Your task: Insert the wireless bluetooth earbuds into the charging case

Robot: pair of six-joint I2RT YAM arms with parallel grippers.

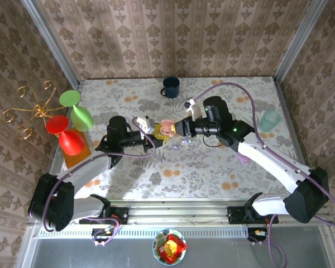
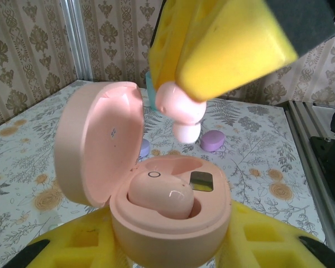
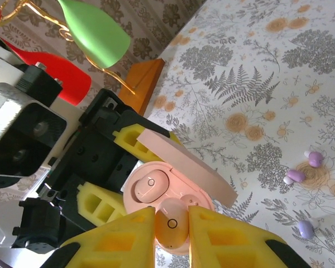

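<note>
Right gripper (image 3: 172,241) pinches the pink earbud (image 2: 181,111) between its yellow foam tips, jaws closed nearly together on it. Earbud hangs just above the charging case (image 2: 167,220), not touching, roughly over the empty slot (image 2: 200,181). Left gripper (image 2: 168,248) clamps the case body from both sides, jaws closed on it. The lid (image 2: 97,148) stands open on the hinge side, beside both slots. 1 seated earbud (image 2: 159,196) already fills the other slot. The handoff is in the air over the middle of the table (image 1: 212,178).

Risks as I read them:
1. Earbud looks slightly rotated in the pinch. If its stem doesn't line up with the slot, it rides on the rim and won't seat.
2. The right pads are far bulkier than the slot. On descent they could hit the lid or case rim and tip the case in the left grip.
3. A nudge sideways could pop the seated earbud out.
4. Release before contact: the glossy bud drops, bounces off the case and rolls away across the table, joining the 3 loose lilac earbuds (image 3: 315,159) lying near the middle.
5. Pressing hard could push the case down through the foam clamp.
</note>
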